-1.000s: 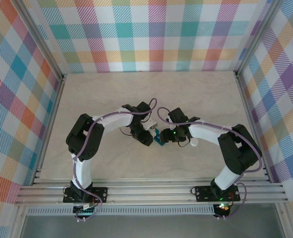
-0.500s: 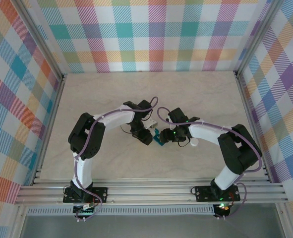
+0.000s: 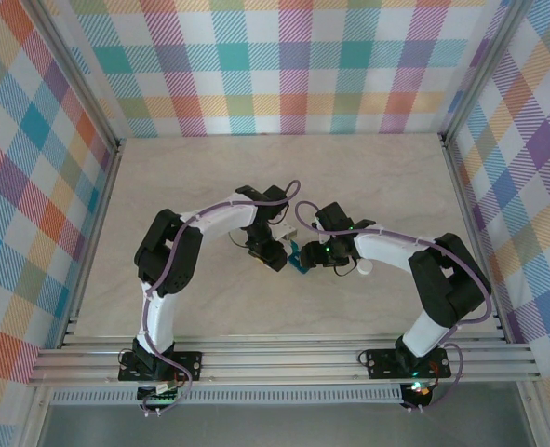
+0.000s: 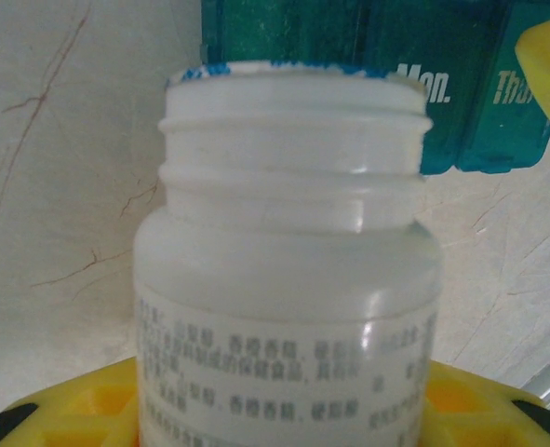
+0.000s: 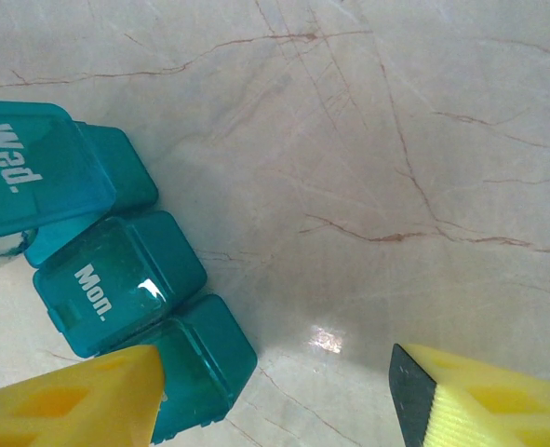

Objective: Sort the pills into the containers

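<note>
Though containers (image 5: 116, 279) sit near bottle (image 4: 284, 279), contents hidden

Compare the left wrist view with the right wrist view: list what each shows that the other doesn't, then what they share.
Left wrist view: an uncapped white translucent plastic bottle with a printed label, held in the left gripper, and a lid reading Thu on the teal plastic pill box behind it. Right wrist view: the right gripper with jaws apart over the bare veined beige table, and a lid reading Wed. Both: the pill box, its Mon. lid, and the table.
</note>
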You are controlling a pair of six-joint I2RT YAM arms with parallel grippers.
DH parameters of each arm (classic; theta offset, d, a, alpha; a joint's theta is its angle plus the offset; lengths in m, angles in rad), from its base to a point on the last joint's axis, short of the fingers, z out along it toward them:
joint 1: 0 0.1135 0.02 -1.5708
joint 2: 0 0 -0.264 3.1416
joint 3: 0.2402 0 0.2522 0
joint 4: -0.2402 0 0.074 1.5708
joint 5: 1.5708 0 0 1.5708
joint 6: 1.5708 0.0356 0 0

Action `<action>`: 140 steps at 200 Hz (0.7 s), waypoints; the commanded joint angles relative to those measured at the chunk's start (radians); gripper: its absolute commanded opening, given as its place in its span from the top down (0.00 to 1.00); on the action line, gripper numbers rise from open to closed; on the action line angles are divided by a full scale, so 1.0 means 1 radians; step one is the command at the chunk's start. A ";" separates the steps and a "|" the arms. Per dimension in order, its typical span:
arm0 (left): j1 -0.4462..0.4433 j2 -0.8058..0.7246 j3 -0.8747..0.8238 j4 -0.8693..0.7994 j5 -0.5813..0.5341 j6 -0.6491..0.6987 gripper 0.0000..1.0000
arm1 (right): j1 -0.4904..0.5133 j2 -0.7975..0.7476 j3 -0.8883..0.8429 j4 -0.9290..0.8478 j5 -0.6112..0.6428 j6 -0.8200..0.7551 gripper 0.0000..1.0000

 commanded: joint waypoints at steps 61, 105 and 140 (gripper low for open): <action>-0.015 0.047 0.074 -0.114 -0.035 0.011 1.00 | 0.006 0.030 -0.032 -0.011 0.000 0.005 0.33; -0.018 0.058 0.095 -0.129 -0.040 0.018 1.00 | 0.007 0.029 -0.031 -0.009 -0.003 0.005 0.33; -0.024 0.075 0.113 -0.150 -0.044 0.026 1.00 | 0.007 0.030 -0.031 -0.008 -0.004 0.010 0.33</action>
